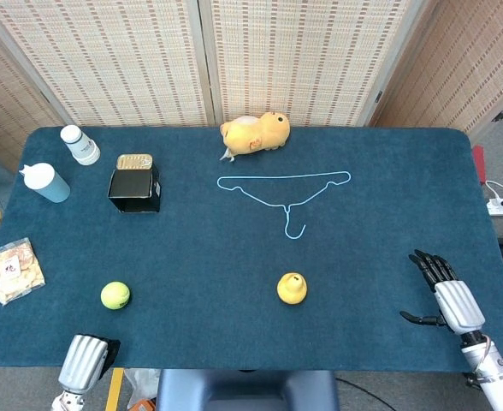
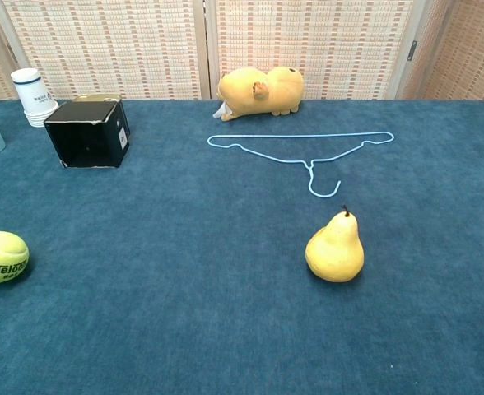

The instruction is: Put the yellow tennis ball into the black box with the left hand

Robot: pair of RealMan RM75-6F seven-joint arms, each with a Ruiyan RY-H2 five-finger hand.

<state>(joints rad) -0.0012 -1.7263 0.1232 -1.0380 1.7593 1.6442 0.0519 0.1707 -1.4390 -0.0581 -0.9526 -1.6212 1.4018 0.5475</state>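
Note:
The yellow tennis ball (image 1: 115, 295) (image 2: 1, 257) lies on the blue tabletop near the front left. The black box (image 1: 135, 189) (image 2: 89, 133) stands open-fronted farther back on the left, well apart from the ball. My left hand (image 1: 86, 364) hangs just above the table's front edge, just in front of the ball and slightly left of it. Only its silver back and a bit of black show, and its fingers are hidden. My right hand (image 1: 444, 291) rests at the front right with fingers spread, holding nothing. Neither hand appears in the chest view.
A yellow pear (image 1: 292, 288) (image 2: 335, 249) stands front centre. A light-blue wire hanger (image 1: 286, 193) (image 2: 308, 152) lies mid-table, with a yellow plush toy (image 1: 255, 133) (image 2: 259, 89) behind it. At the left are a stack of white paper cups, a blue bottle (image 1: 46, 181) and a snack bag (image 1: 14, 270).

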